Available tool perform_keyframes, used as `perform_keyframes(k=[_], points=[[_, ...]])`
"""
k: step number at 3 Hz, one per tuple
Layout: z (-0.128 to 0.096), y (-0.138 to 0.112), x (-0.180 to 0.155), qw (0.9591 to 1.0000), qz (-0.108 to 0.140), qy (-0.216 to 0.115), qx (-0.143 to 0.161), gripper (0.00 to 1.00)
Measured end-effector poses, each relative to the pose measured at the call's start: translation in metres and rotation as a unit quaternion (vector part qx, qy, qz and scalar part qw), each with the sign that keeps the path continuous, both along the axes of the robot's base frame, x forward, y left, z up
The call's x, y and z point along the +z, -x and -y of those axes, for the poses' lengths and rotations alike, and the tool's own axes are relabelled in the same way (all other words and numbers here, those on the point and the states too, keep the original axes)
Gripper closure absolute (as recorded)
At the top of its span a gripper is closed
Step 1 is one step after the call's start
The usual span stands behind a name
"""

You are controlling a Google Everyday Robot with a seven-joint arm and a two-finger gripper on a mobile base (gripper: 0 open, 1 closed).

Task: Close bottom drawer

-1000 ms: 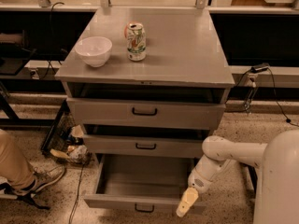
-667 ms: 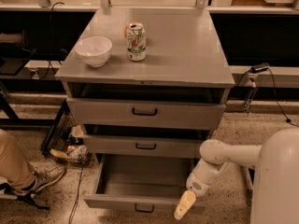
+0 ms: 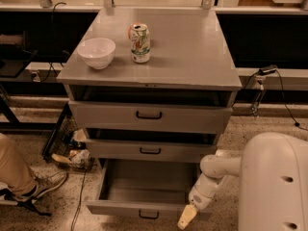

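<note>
Bottom drawer (image 3: 144,192) is pulled far out of the cabinet (image 3: 192,57), front panel low in view, small black handle (image 3: 148,214) at its centre. Gripper (image 3: 186,217) hangs at the panel's right end, just beside it; contact cannot be told, but it is spread, not pressed together. The arm (image 3: 211,182) reaches in from the white base (image 3: 274,186) on the right. Middle drawer (image 3: 115,149) and top drawer (image 3: 106,114) sit slightly open above. On top: white bowl (image 3: 96,52), can (image 3: 140,43) close beside it. Person's shoe (image 3: 45,183) on the floor, left.
</note>
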State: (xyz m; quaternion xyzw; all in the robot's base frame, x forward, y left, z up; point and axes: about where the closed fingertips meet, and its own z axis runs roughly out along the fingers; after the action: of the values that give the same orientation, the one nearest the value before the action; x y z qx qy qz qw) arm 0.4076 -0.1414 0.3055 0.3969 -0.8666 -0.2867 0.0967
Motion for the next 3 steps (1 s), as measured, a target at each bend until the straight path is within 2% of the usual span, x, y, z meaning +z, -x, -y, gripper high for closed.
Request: perform_keyframes(k=[1, 2, 3], points=[[0.0, 0.0, -0.029, 0.9999, -0.011, 0.009, -0.01, 0.58], [0.001, 0.002, -0.054, 0.9993, -0.008, 0.027, -0.026, 0.8], [-0.001, 0.001, -0.101, 0.9977, 0.014, 0.046, -0.048, 1.0]])
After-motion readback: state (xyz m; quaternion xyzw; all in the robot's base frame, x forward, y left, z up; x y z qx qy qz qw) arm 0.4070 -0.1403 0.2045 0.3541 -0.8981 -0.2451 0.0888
